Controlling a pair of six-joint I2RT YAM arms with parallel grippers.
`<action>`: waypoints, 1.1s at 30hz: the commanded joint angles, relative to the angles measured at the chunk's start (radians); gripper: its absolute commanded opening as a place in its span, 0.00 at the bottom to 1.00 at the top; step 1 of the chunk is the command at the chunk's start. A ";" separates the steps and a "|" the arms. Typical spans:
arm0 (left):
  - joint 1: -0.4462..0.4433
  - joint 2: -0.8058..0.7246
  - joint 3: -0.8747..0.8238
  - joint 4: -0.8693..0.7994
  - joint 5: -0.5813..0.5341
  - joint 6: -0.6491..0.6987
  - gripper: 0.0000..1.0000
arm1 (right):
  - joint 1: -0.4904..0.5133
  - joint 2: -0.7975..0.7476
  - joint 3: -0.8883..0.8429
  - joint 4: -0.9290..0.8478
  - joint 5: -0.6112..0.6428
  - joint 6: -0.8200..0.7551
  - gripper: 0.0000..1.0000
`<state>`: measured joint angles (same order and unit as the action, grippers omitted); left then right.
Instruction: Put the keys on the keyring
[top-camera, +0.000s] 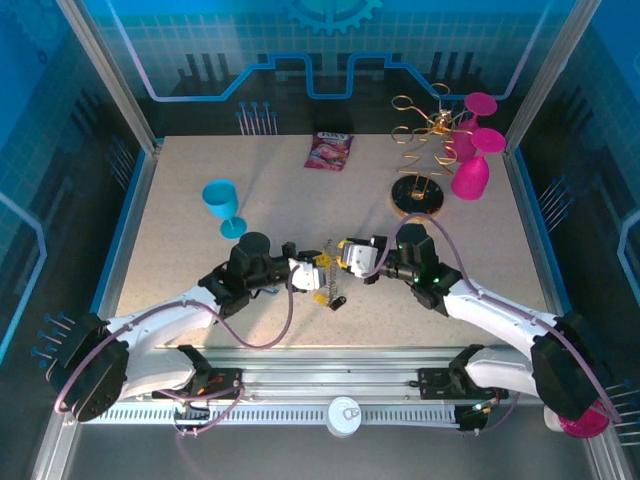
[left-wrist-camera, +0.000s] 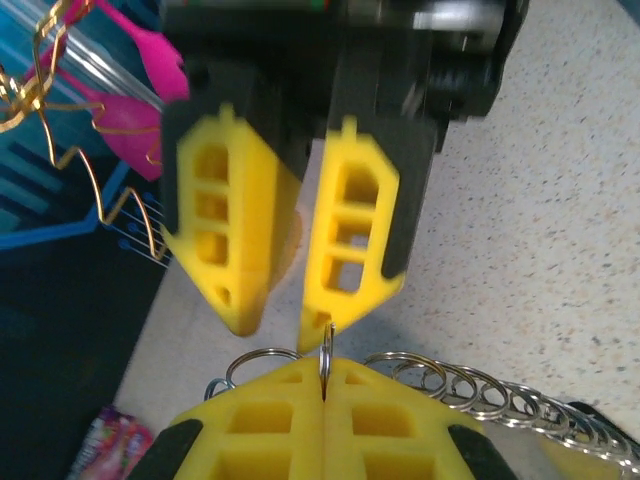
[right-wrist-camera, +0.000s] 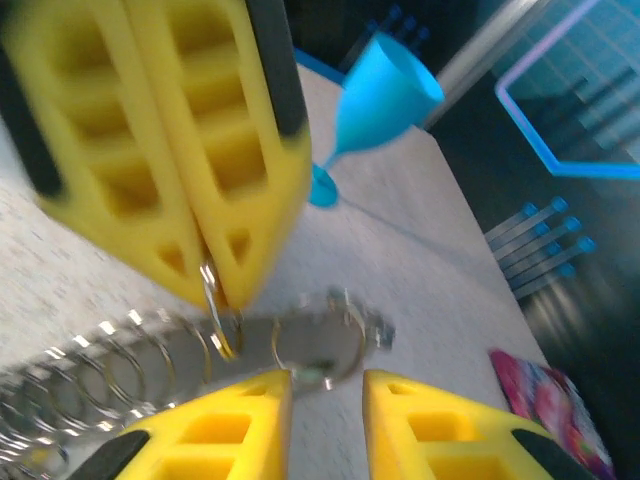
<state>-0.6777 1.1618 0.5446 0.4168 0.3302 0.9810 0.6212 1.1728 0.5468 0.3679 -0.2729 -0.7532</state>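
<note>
1. Top external: the left gripper (top-camera: 318, 276) and the right gripper (top-camera: 337, 256) meet tip to tip. The keyring (top-camera: 328, 288), a chain of small silver rings, trails from the left fingertips. A blue goblet (top-camera: 222, 205) stands well off to the outer side of the left fingers. A gold wire rack (top-camera: 424, 130) and pink goblets (top-camera: 470, 176) stand well beyond the right fingers.
2. Left wrist: the left fingers (left-wrist-camera: 285, 385) are pressed together and pinch one thin ring upright at their tips. The rest of the chain runs off to one side of them. The right fingers (left-wrist-camera: 318, 240) face them, parted by a narrow gap, with one tip just above the pinched ring.
3. Right wrist: the right fingers (right-wrist-camera: 255, 395) stand apart and grip nothing. A loose ring of the chain lies just ahead of the gap between them. The left fingers opposite are clamped on the neighbouring ring.
</note>
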 joint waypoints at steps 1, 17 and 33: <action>-0.028 -0.034 -0.019 0.107 -0.082 0.131 0.00 | 0.008 -0.005 -0.065 0.158 0.199 -0.073 0.26; -0.045 -0.033 -0.025 0.117 -0.105 0.162 0.00 | 0.004 -0.047 -0.081 0.115 0.007 0.000 0.24; 0.020 -0.023 0.107 -0.125 -0.235 -0.474 0.00 | -0.037 -0.204 -0.102 0.037 0.149 0.659 0.19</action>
<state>-0.6758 1.1519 0.5808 0.3546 0.1440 0.7479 0.5880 1.0130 0.4595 0.4458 -0.1856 -0.3511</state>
